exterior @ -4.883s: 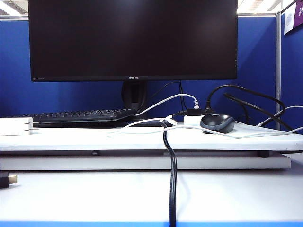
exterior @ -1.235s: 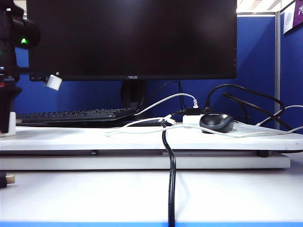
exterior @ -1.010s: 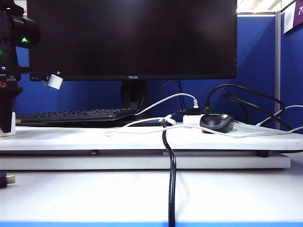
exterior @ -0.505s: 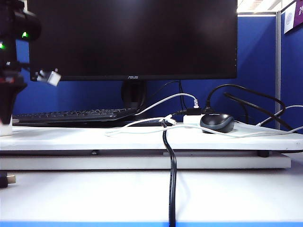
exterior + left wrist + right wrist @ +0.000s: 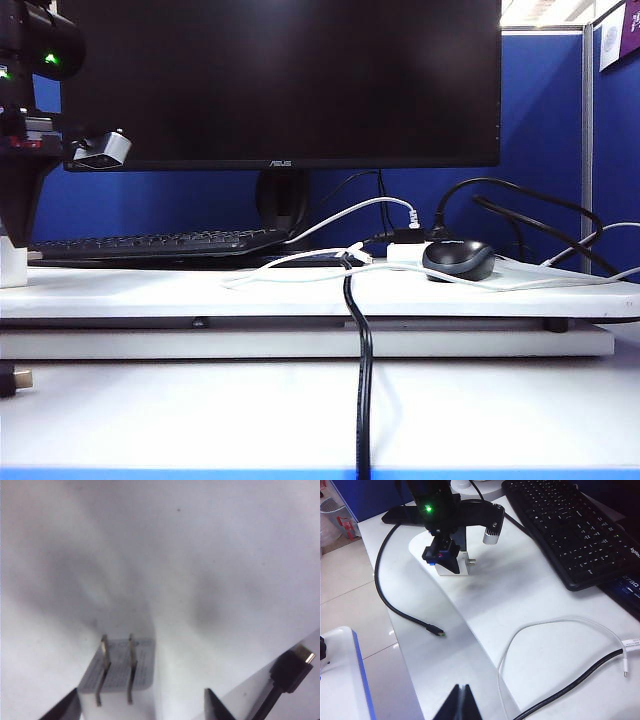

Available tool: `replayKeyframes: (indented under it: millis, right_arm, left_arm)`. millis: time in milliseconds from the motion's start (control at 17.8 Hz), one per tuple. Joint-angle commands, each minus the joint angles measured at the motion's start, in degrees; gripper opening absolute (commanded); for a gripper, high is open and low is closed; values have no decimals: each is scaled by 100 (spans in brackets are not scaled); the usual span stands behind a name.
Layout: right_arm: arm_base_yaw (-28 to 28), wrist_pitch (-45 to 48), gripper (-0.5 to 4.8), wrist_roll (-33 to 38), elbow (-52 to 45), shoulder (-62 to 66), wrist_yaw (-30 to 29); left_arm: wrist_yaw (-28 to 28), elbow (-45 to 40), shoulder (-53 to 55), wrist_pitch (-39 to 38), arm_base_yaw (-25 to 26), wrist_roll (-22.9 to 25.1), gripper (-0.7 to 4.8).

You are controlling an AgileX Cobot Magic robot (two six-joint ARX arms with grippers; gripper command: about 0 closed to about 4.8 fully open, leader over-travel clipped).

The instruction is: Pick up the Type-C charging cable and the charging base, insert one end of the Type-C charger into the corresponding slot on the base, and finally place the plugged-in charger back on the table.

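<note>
Left gripper (image 5: pixel 141 712) stands wide around your charging base (image 5: pixel 120 680), left of the keyboard (image 5: pixel 570 535). Right gripper (image 5: pixel 461 703) is closed, empty. Your Type-C charging cable (image 5: pixel 545 630) lies before the keyboard.

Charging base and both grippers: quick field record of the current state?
left gripper: open, fingers either side of the charging base; contact can't be judged
charging base: on the table at its left end, two metal prongs showing
right gripper: shut, empty, above the table's front edge
Type-C charging cable: lying loose on the table, unplugged, near the keyboard
</note>
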Motion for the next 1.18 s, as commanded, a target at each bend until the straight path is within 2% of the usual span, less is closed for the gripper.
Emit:
replayKeyframes:
  millis: [56, 224, 281, 954, 1066, 1179]
  right_arm:
    - [4, 48, -1, -33, 15, -17, -35]
    - [4, 44, -1, -33, 15, -17, -35]
    - [4, -216, -1, -35, 15, -17, -33]
    - [4, -208, -1, -33, 17, -20, -35]
    - [4, -208, -1, -33, 17, -20, -35]
    - [4, -208, -1, -33, 17, -20, -35]
  left_arm:
    - [-92, 0, 7, -26, 0, -103, 318]
    - [-136, -20, 111, -168, 2, 70, 318]
    - [-133, -24, 249, -164, 2, 68, 317]
    - [-136, -98, 389, -28, 2, 63, 308]
    - [-170, -118, 424, 4, 2, 59, 284]
    - [-199, -133, 433, 72, 0, 61, 227]
